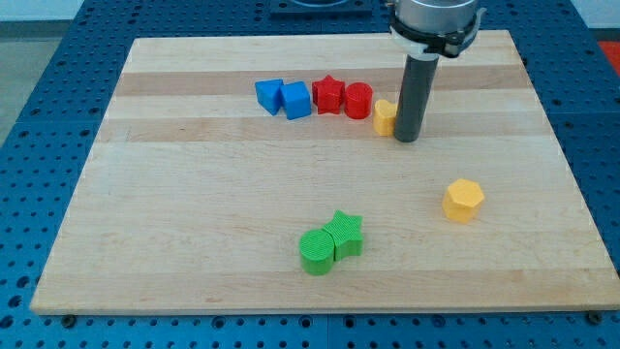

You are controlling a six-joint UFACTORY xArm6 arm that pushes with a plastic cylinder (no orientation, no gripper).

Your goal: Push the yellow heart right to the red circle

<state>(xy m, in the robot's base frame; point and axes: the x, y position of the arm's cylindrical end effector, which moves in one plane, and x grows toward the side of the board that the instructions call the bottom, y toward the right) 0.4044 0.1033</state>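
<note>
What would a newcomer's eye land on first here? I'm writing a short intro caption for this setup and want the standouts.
First the dark rod, whose end, my tip, rests on the wooden board at the view's top right, right beside the half-hidden yellow heart. Left of it runs a row: red circle, red star, two blue blocks. Nearer the bottom sit a green pair and a lone yellow hexagon.

My tip (408,138) ends a smooth, matt dark-grey rod (415,92) below a shiny metal collar (433,19). The pale wooden board (194,194) shows streaky grain with a soft satin finish. The yellow plastic heart (386,116), red plastic cylinder (357,100) and green plastic star (345,233) look matt, faintly ridged. The blue pegboard table (58,87) looks dull.
</note>
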